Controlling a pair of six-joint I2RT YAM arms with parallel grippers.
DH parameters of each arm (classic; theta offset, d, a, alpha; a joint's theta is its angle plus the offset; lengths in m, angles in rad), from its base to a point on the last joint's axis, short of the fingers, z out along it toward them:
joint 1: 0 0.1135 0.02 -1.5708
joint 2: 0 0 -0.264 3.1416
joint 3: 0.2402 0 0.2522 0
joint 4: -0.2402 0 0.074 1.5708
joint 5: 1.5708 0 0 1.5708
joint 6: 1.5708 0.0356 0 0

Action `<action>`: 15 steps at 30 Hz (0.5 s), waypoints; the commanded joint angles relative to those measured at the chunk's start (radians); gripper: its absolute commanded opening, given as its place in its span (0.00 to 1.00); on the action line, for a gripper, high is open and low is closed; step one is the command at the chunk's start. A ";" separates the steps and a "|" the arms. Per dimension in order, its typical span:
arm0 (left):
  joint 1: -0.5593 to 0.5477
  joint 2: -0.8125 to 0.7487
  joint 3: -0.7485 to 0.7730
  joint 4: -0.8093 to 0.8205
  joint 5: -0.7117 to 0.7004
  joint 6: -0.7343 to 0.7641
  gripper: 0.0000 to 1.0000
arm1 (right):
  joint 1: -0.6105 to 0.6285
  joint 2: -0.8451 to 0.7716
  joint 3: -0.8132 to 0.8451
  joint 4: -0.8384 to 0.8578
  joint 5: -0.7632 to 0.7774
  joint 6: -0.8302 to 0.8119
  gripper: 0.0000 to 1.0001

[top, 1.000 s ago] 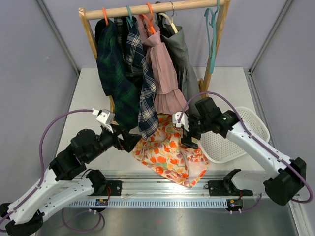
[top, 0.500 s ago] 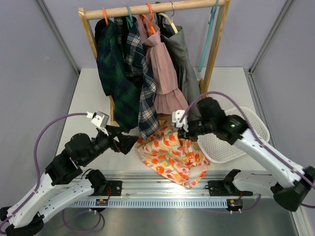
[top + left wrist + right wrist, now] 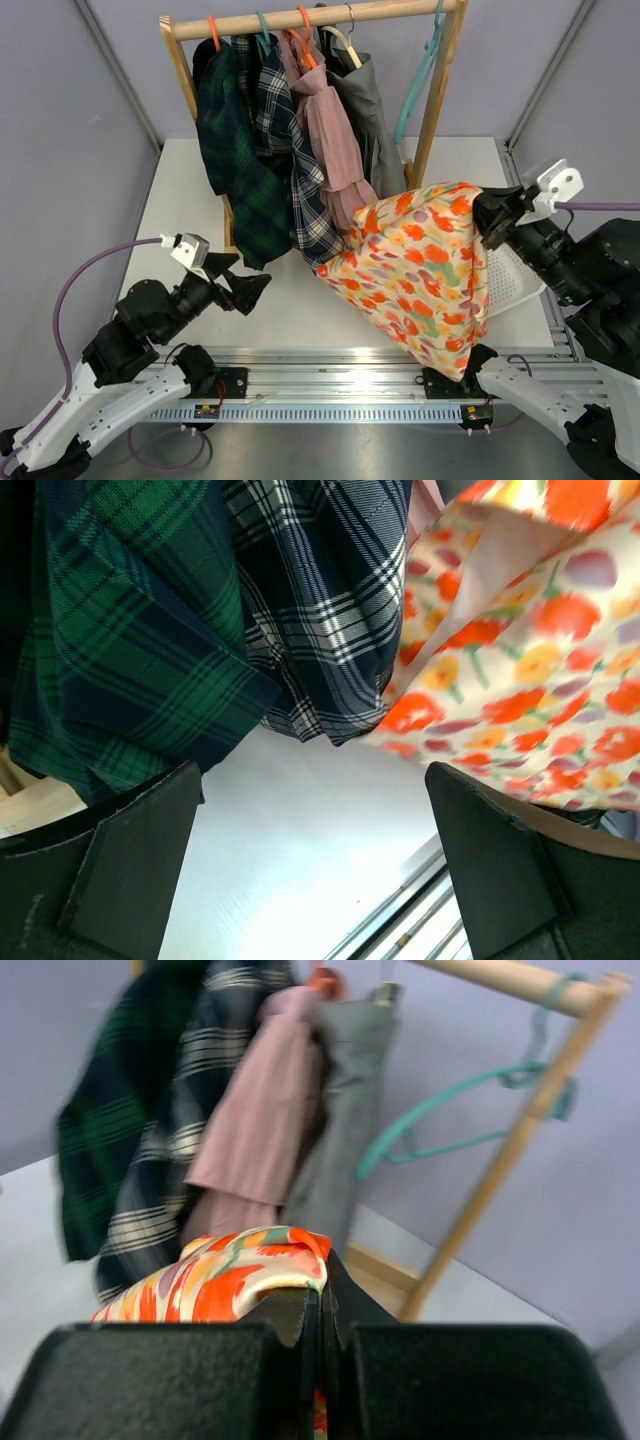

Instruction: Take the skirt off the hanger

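The floral skirt (image 3: pixel 425 265) is held aloft at the right, clamped in the right hand (image 3: pixel 488 216); the left hand (image 3: pixel 252 287) is spread apart.

The left arm (image 3: pixel 100 405) and right arm (image 3: pixel 535 387) wear white shells over black joints, each trailing a purple cable (image 3: pixel 59 308). Their fingers (image 3: pixel 130 870) are matte black blocks.

Straight ahead of the left pincer (image 3: pixel 312 800) hang a green plaid garment (image 3: pixel 120 650) and a navy plaid one (image 3: pixel 320 590). Beyond the right pincer (image 3: pixel 322 1295), a pink garment (image 3: pixel 255 1130) and a grey one (image 3: pixel 345 1110) (same wooden rack (image 3: pixel 280 20)); below it, a white basket (image 3: pixel 505 285).
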 commanded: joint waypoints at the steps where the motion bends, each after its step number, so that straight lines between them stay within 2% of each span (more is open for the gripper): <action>1: 0.001 0.000 0.045 0.077 -0.031 0.071 0.99 | -0.063 0.021 0.084 0.049 0.265 0.013 0.00; 10: 0.001 0.038 0.055 0.112 -0.019 0.086 0.99 | -0.156 0.006 0.069 0.022 0.544 -0.070 0.00; 15: 0.000 0.042 0.063 0.105 -0.011 0.088 0.99 | -0.170 -0.011 -0.003 0.020 0.611 -0.113 0.00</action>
